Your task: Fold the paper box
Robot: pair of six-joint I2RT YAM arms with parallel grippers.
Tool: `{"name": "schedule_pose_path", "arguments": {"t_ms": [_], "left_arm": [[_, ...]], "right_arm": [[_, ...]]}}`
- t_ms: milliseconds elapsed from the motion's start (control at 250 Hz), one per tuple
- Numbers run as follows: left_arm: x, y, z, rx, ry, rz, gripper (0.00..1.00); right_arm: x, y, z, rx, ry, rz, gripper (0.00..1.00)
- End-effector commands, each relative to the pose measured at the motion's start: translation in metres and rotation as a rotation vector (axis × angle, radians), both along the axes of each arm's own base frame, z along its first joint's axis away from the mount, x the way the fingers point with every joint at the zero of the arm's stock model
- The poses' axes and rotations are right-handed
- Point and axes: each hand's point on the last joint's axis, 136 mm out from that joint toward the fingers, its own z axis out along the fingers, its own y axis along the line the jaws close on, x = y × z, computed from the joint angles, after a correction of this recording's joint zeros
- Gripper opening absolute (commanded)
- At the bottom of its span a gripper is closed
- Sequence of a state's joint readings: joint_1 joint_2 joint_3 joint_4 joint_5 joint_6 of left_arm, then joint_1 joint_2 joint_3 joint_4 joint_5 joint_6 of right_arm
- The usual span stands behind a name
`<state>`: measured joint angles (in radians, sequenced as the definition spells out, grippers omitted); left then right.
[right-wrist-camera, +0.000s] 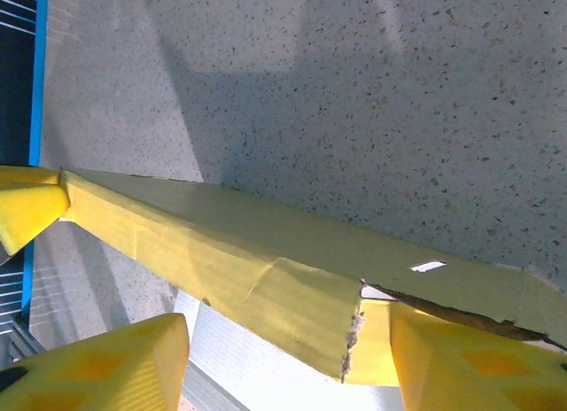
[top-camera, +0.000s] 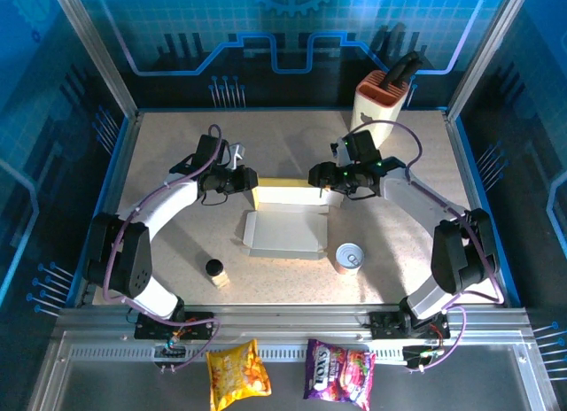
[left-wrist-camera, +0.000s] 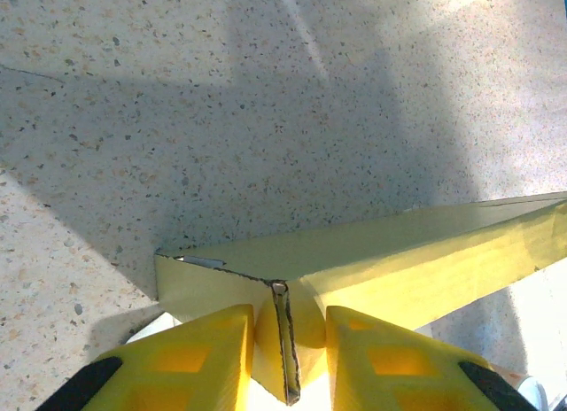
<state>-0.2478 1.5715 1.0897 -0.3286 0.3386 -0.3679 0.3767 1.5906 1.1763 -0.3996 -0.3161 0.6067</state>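
1 paper box (top-camera: 283, 234), pinched in left jaws; right jaws parted

White block lettering is noted along the top of the purple snack packet (top-camera: 339, 373), which hangs at the near edge of the rig, just right of the yellow snack packet (top-camera: 237, 368). The letters are too small to be read with certainty. Print on the yellow packet is blurred and is not legible. No other text can be read.
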Motion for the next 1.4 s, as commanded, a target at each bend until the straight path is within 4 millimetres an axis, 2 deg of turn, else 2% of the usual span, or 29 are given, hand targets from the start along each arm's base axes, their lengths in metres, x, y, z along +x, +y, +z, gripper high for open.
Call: {"name": "schedule_pose_path", "arguments": {"t_ms": [0, 344, 823, 1091, 1199, 1399], "left_arm": [[-0.015, 0.008, -0.018, 0.025, 0.089, 0.021, 0.27], [-0.016, 0.008, -0.018, 0.022, 0.090, 0.019, 0.27], [-0.017, 0.008, -0.020, 0.022, 0.093, 0.015, 0.26], [-0.019, 0.008, -0.020, 0.013, 0.089, 0.029, 0.26], [-0.019, 0.008, -0.021, -0.009, 0.092, 0.046, 0.26], [-0.020, 0.015, -0.023, 0.000, 0.090, 0.095, 0.26]], "right_arm": [[-0.003, -0.005, 0.004, 0.047, 0.012, -0.035, 0.63], [-0.005, -0.001, -0.002, 0.114, 0.009, -0.061, 0.58], [0.014, 0.017, 0.010, 0.369, -0.013, -0.118, 0.46], [0.018, 0.015, 0.001, 0.374, 0.003, -0.147, 0.28], [0.018, 0.012, -0.003, 0.361, 0.017, -0.147, 0.29], [0.011, -0.007, 0.005, 0.264, -0.022, -0.149, 0.45]]}}
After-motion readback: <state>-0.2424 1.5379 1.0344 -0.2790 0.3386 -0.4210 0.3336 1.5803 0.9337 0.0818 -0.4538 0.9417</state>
